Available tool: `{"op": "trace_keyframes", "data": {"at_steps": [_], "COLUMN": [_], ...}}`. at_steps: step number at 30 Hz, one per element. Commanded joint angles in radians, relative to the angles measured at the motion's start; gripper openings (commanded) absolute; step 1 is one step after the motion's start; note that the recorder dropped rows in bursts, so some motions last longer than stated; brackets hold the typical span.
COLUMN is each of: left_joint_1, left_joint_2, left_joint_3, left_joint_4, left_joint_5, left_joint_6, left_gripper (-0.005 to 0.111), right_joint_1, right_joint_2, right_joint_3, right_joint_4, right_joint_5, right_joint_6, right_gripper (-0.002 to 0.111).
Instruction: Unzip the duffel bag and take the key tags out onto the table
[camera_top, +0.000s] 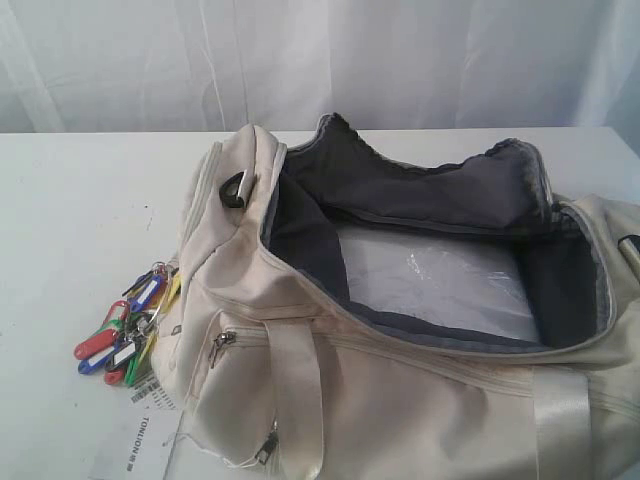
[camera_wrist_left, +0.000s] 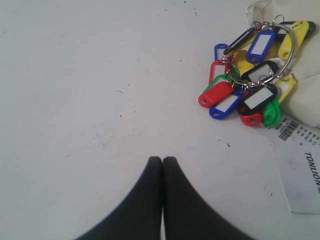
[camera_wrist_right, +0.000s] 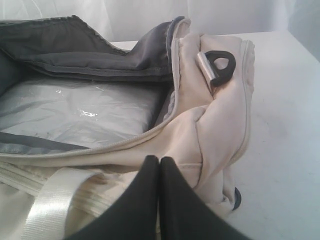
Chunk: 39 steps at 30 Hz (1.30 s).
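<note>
Black and pressed tight together, the two fingers of the left pincer (camera_wrist_left: 162, 162) hold nothing. They hang over the wide flat white surface (camera_wrist_left: 75, 75), which has a few tiny dark specks. Near it on that surface lies the bunch of small plastic key tags (camera_wrist_left: 248, 85) in red, blue, yellow, green and black, on metal rings. The bunch is outside the bag, just beside its end. A white paper label (camera_wrist_left: 302, 172) with a barcode lies next to the tags.

The right pincer (camera_wrist_right: 159, 162) is clenched too and empty, close to the side of the big cream fabric duffel bag (camera_wrist_right: 210, 130). A black plastic ring (camera_wrist_right: 220, 66) sits on the bag's end. The bag is unzipped and wide open. Its inside is grey, and a shiny clear plastic sheet (camera_top: 430, 275) lies flat at the bottom. A white curtain (camera_top: 300, 60) hangs behind the surface.
</note>
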Motion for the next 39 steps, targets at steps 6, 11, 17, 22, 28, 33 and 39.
{"op": "trace_keyframes", "data": {"at_steps": [6, 11, 17, 22, 28, 33, 39], "left_joint_1": [-0.008, -0.008, -0.011, -0.037, -0.037, -0.035, -0.035], "left_joint_2": [-0.005, -0.005, -0.005, -0.005, -0.005, -0.005, -0.005], "left_joint_3": [0.003, 0.003, 0.003, 0.003, 0.003, 0.003, 0.003], "left_joint_4": [-0.01, -0.01, -0.01, -0.01, -0.01, -0.01, -0.01], "left_joint_5": [0.021, 0.021, 0.02, 0.02, 0.02, 0.02, 0.02], "left_joint_6": [-0.006, -0.006, -0.006, -0.006, -0.006, -0.006, -0.006], "left_gripper": [0.0, 0.0, 0.0, 0.0, 0.0, 0.0, 0.0], "right_joint_1": [-0.005, -0.01, -0.012, -0.012, -0.012, -0.047, -0.069], "right_joint_2": [-0.005, -0.005, -0.005, -0.005, -0.005, -0.005, -0.005], "right_joint_3": [0.003, 0.003, 0.003, 0.003, 0.003, 0.003, 0.003], "right_joint_4": [-0.004, -0.011, -0.011, -0.011, -0.011, -0.011, -0.008], "right_joint_5": [0.005, 0.005, 0.005, 0.005, 0.005, 0.005, 0.005], "right_joint_6": [-0.012, -0.012, -0.012, -0.012, -0.012, -0.012, -0.012], "right_gripper": [0.0, 0.0, 0.0, 0.0, 0.0, 0.0, 0.0]}}
